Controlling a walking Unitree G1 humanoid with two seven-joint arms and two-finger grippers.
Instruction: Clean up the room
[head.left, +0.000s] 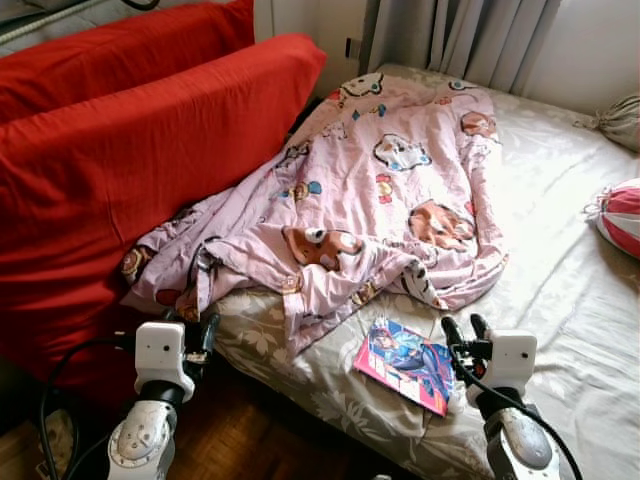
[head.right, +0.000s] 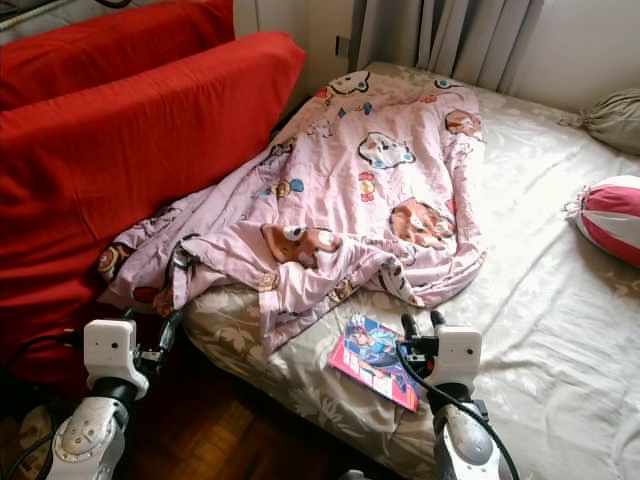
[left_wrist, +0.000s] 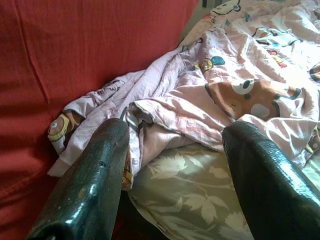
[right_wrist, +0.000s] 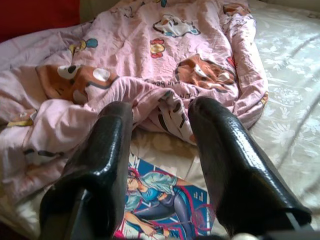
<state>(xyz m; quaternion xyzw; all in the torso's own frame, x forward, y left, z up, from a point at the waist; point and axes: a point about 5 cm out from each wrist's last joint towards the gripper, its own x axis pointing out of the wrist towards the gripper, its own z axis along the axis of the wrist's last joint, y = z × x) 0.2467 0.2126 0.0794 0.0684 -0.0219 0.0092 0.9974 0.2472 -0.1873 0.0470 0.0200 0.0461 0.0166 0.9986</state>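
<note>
A crumpled pink cartoon blanket (head.left: 380, 190) lies across the left half of the bed (head.left: 560, 260), its corner hanging over the near edge. A colourful comic magazine (head.left: 405, 362) lies flat on the floral sheet by the near edge. My right gripper (head.left: 465, 325) hovers open just right of the magazine, which shows under its fingers (right_wrist: 105, 150) in the right wrist view. My left gripper (head.left: 203, 325) is open, raised well above the bed's near left corner, pointing at the blanket's hanging corner (left_wrist: 150, 125). Neither holds anything.
Large red cushions (head.left: 120, 170) lean against the bed's left side. A red-and-white striped pillow (head.left: 622, 215) and a grey pillow (head.left: 618, 120) lie at the right. Grey curtains (head.left: 470, 40) hang behind. Dark wooden floor (head.left: 250, 430) lies below the bed edge.
</note>
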